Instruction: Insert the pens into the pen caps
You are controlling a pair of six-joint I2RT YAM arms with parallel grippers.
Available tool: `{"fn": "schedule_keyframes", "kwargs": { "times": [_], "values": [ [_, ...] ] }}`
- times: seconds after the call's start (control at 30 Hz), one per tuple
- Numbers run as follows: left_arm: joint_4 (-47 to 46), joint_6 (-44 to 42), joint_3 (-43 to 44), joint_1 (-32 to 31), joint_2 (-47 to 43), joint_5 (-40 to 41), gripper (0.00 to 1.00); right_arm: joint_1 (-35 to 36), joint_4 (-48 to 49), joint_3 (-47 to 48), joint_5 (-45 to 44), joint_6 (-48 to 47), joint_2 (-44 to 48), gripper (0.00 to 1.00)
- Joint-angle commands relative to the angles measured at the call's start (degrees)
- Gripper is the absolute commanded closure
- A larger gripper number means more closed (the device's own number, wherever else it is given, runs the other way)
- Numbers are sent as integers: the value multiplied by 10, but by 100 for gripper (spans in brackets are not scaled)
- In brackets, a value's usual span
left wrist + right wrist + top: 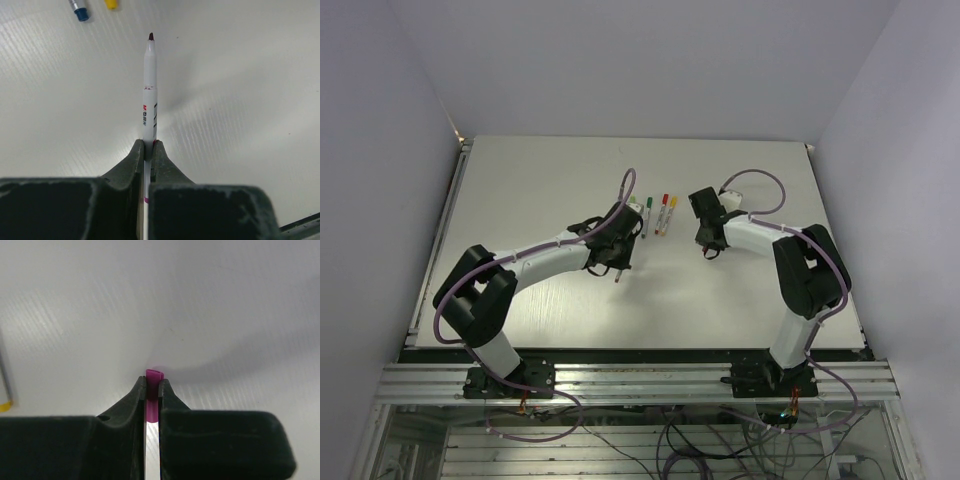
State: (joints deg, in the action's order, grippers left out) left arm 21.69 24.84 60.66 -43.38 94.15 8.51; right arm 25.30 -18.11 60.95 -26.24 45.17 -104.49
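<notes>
Purple cap clamped in right gripper; left gripper pinches the pen — long axis straight out from jaws, tip bare. Cap lies to the pen's right (well apart) — axes need lining up.

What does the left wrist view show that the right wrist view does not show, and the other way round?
Only the left wrist view: the left gripper shut on a white pen whose dark red uncapped tip points away, plus a blue-ended pen and a yellow piece at the top edge. Only the right wrist view: the right gripper shut on a purple cap, and a yellow-tipped object at the left edge. Both: a gripper pinched closed over the white table.
</notes>
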Motion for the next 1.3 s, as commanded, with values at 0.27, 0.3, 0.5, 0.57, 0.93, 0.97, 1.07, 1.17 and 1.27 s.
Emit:
{"fn": "schedule_keyframes", "kwargs": {
  "times": [0.27, 0.3, 0.5, 0.57, 0.93, 0.97, 1.07, 1.17, 1.27],
  "values": [
    [-174, -16, 44, 5, -5, -133, 93, -40, 167, -32, 123, -86, 188, 100],
    [-193, -10, 45, 5, -5, -143, 93, -45, 185, -47, 135, -86, 206, 100],
    [-323, 32, 38, 4, -7, -214, 93, -57, 326, -123, 213, -71, 309, 100],
    [-368, 54, 33, 4, -8, -236, 93, -58, 364, -144, 231, -62, 338, 100],
    [-418, 64, 41, -19, -9, -288, 93, -58, 440, -179, 260, -42, 387, 100],
    [-416, 62, 42, -22, -11, -288, 93, -58, 439, -179, 259, -42, 388, 100],
    [-413, 59, 42, -27, -12, -290, 93, -58, 441, -179, 260, -41, 387, 100],
    [-411, 57, 41, -30, -15, -289, 93, -58, 446, -181, 264, -37, 386, 100],
    [-411, 57, 39, -31, -20, -283, 93, -57, 451, -187, 268, -35, 386, 100]
  ]
}}
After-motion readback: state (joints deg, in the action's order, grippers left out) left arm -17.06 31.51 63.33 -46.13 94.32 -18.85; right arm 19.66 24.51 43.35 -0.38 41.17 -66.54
